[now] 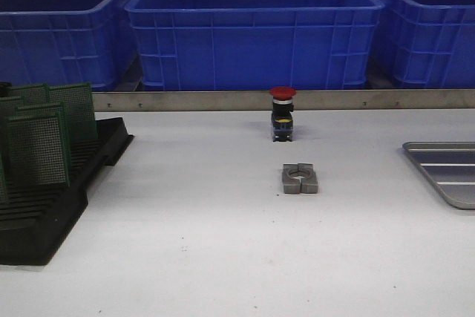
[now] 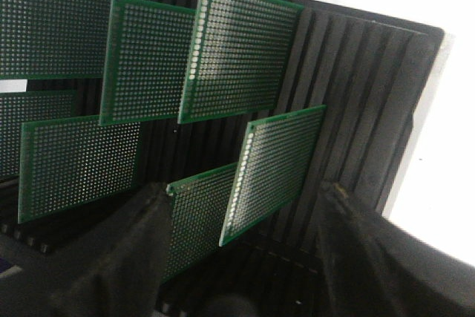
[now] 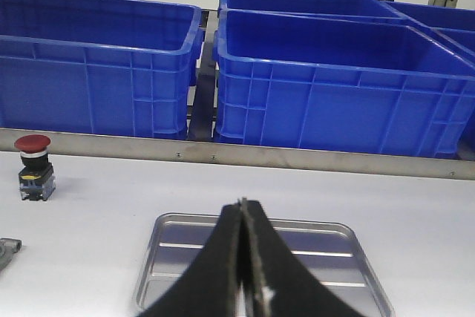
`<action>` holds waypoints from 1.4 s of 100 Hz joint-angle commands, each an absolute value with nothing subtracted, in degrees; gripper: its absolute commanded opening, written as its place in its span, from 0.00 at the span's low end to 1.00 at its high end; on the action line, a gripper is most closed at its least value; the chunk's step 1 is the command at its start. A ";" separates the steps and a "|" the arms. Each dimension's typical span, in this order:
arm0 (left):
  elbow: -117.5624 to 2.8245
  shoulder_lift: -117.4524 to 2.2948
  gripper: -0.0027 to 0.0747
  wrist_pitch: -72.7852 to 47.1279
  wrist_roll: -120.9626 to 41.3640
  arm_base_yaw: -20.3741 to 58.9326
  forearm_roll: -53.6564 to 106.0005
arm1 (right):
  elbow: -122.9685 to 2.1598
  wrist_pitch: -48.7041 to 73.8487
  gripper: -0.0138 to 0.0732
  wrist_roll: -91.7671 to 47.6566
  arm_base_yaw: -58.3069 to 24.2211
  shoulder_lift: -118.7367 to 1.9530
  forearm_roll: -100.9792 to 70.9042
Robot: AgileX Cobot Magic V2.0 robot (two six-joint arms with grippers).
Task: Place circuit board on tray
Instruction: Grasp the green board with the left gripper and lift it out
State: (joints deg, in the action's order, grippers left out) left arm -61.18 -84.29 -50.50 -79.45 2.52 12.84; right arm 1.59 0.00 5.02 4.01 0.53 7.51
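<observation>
The circuit boards (image 2: 239,50) (green, dotted with holes) stand upright in the slots of a black rack (image 1: 52,206) at nine o'clock on the desk (image 1: 223,257). The left tool (image 2: 245,257) hovers over them, fingers spread partway, gripping nothing. The tray (image 1: 445,172) lies bare at three o'clock. The right tool (image 3: 243,257) is pressed closed, empty, on the near side of that tray.

My closed right fingers (image 3: 245,257) hide the near middle of the tray (image 3: 326,246) just beyond them. Between my spread left fingers (image 2: 111,257), the rack (image 2: 356,87) and its boards (image 2: 271,168) run past the frame; the slots below stay too dark to read.
</observation>
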 commanded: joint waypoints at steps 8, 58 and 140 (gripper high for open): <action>-62.93 -84.80 0.56 -48.14 -79.79 2.77 14.41 | 1.51 -4.71 0.09 4.59 4.24 1.85 7.75; -62.93 -90.08 0.40 -51.81 -79.79 5.37 14.80 | 1.51 -4.71 0.09 4.59 4.24 1.85 7.75; -74.96 -88.26 0.01 -73.62 -79.49 9.96 28.67 | 1.51 -4.78 0.09 4.59 4.24 1.85 7.75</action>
State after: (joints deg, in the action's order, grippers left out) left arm -72.17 -90.84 -68.84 -80.41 8.63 20.01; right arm 1.59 0.00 4.91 4.01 0.53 7.51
